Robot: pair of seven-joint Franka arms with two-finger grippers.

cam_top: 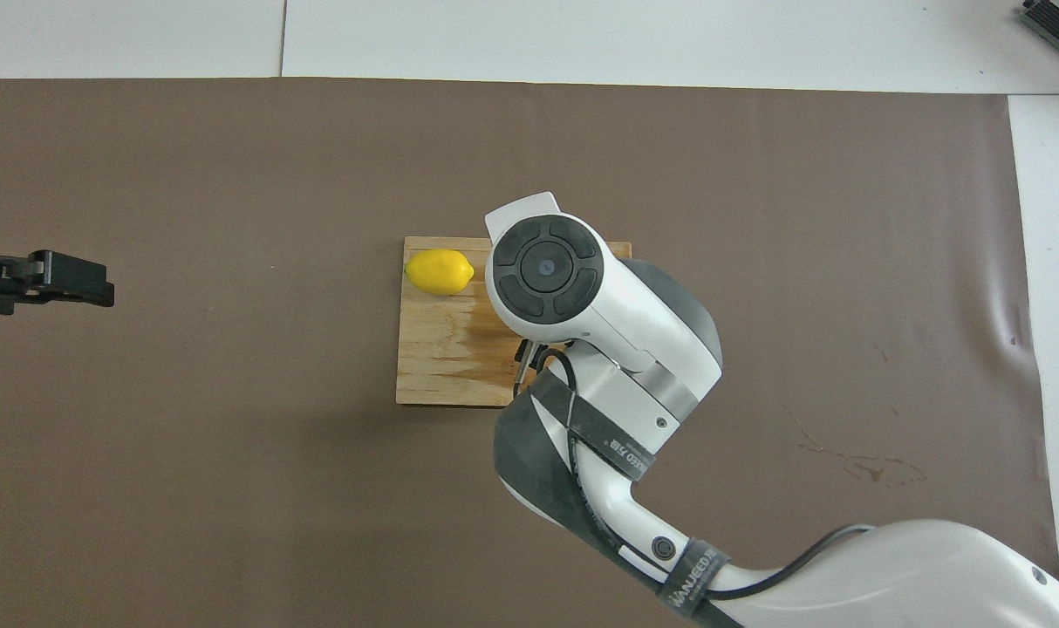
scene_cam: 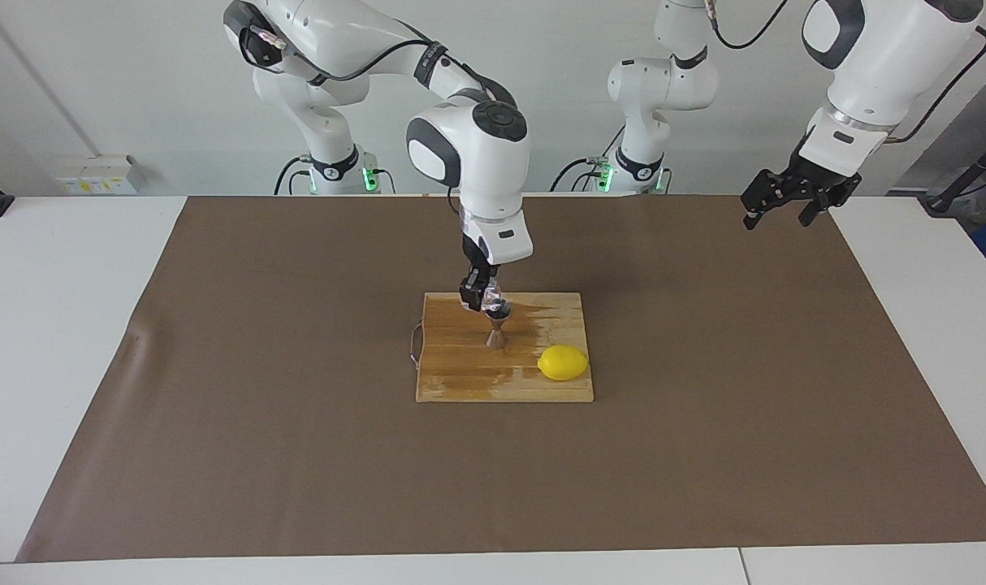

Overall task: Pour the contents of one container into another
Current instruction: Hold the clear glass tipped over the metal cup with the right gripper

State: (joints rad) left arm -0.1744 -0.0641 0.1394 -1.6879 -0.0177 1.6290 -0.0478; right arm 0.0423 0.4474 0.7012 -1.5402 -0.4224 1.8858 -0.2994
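Brown paper (scene_cam: 298,455) covers most of a white table (scene_cam: 62,341), with a pale wall rising at the robots' end. Near to far, taken from the robots: both arm bases stand at the table's edge. The left arm waits, its left gripper (scene_cam: 773,210) raised over the brown paper toward the left arm's end of the table, fingers spread apart and holding nothing; in the overhead view it shows as a dark tip (cam_top: 54,281) at the frame's edge.

Farther from the robots, a wooden cutting board (scene_cam: 460,378) lies on the paper about midway between the two ends of the table, its surface carrying a darker patch. The right arm reaches over it, and its right gripper (scene_cam: 481,299) hangs above the board's nearer part, fingers clamped on the small clear glass cup (scene_cam: 493,297). The cup is held tilted just above the top of the steel jigger (scene_cam: 497,331); whether they touch, or whether anything is flowing, cannot be told. The jigger stands upright on the board. In the overhead view the right arm's wrist hides both cup and jigger.

Farther still from the robots, a yellow lemon (scene_cam: 563,362) rests on the board's corner toward the left arm's end, near the jigger but apart from it
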